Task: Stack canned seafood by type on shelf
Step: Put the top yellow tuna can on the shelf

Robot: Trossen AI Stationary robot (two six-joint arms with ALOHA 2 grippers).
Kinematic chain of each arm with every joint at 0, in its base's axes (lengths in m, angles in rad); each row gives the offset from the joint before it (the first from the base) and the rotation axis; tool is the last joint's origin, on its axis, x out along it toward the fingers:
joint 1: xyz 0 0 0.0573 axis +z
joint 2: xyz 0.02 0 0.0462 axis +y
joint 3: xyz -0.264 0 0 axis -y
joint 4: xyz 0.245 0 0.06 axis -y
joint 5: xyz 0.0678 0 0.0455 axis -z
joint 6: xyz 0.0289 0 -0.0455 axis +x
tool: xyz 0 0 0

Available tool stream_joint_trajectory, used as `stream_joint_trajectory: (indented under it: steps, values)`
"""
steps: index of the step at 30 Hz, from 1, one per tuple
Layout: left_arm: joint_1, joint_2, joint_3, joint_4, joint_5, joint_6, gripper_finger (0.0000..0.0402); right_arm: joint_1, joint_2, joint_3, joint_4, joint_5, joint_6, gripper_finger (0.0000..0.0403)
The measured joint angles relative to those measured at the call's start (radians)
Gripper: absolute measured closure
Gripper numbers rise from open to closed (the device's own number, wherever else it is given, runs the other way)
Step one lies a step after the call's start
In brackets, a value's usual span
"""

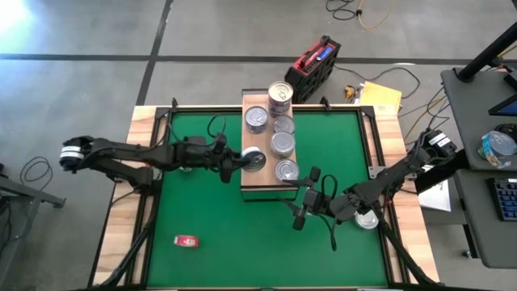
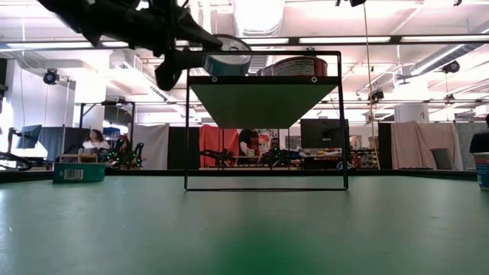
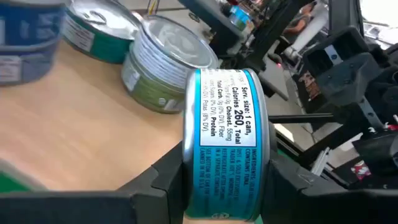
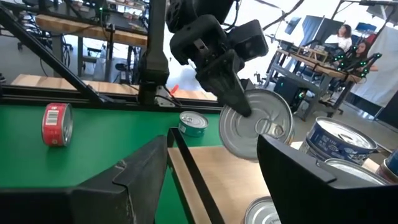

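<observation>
High view: my left claw (image 1: 245, 159) clamps a blue-labelled round tin (image 1: 254, 159) on edge over the light-wood shelf (image 1: 252, 187); my right claw (image 1: 304, 196), fingers apart, hovers beside that shelf.

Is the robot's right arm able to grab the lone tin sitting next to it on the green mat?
Probably yes. That tin lies beside the right gripper, whose jaws are open and empty, with nothing between them.
</observation>
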State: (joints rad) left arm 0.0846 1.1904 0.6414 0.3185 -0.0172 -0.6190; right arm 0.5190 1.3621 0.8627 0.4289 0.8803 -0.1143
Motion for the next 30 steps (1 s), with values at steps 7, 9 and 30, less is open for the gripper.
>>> stream_joint_trajectory:
  steps: [7, 9, 30]
  values:
    - [-0.001, 0.041, 0.004, -0.001, 0.039, -0.06, 0.0276, 0.0, 0.0, 0.0, -0.014, 0.0, 0.019, 0.0166]
    - [-0.001, 0.044, 0.004, 0.005, 0.04, -0.068, 0.0276, 0.0, 0.0, 0.0, -0.02, 0.0, 0.029, 0.0163]
    - [-0.001, 0.079, 0.02, -0.02, 0.045, -0.09, 0.0239, 0.0, 0.0, 0.0, -0.029, 0.0, 0.037, 0.0156]
